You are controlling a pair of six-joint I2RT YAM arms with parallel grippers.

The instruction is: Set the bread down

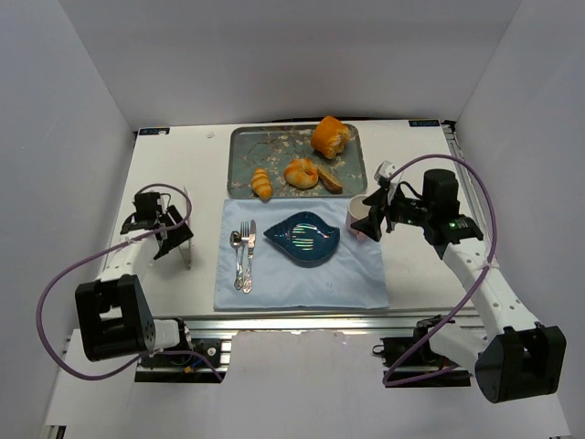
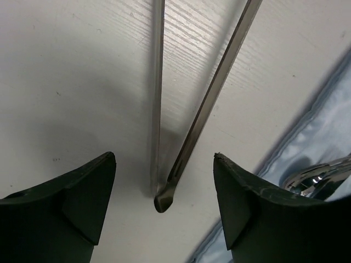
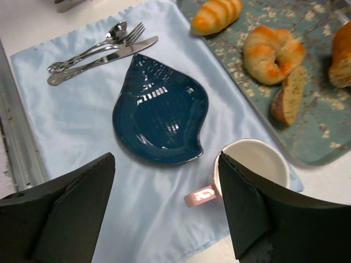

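Tray [image 1: 242,151]: a rectangular grey-blue tray with a blossom pattern, lying at the far side of the bench [image 1: 174,165]. It holds all the baked goods.
Bread [image 3: 272,53]: a round, knotted golden bun on the tray, about mid-length and toward its near edge. Nothing grips it.
Cut slice [image 3: 289,94]: on the tray, leaning against the bread on the side toward the cup.
Ridged roll [image 3: 216,15]: small and oblong, on the tray's near-left part, apart from the bread.
Torn loaf [image 1: 329,137]: orange-brown and the largest piece, at the tray's far-right part.
Cloth [image 1: 302,274]: a light blue cloth spread on the bench just in front of the tray.
Plate [image 3: 159,112]: dark blue and shell-shaped, at the middle of the cloth, with its ridged face showing whole.
Cup [image 3: 255,164]: pink outside and pale inside, upright at the cloth's far-right corner near the tray.
Cutlery [image 3: 98,49]: a fork, spoon and knife side by side on the cloth, left of the plate.
Left hand [image 2: 164,159]: fingers wide apart and low over the bare bench left of the cloth, holding nothing.
Tongs [image 2: 203,104]: thin metal arms lying on the bench between the left hand's fingers, touching neither.
Right hand [image 3: 167,159]: fingers wide apart above the cloth's right side, holding nothing. The cup is well below the fingers.
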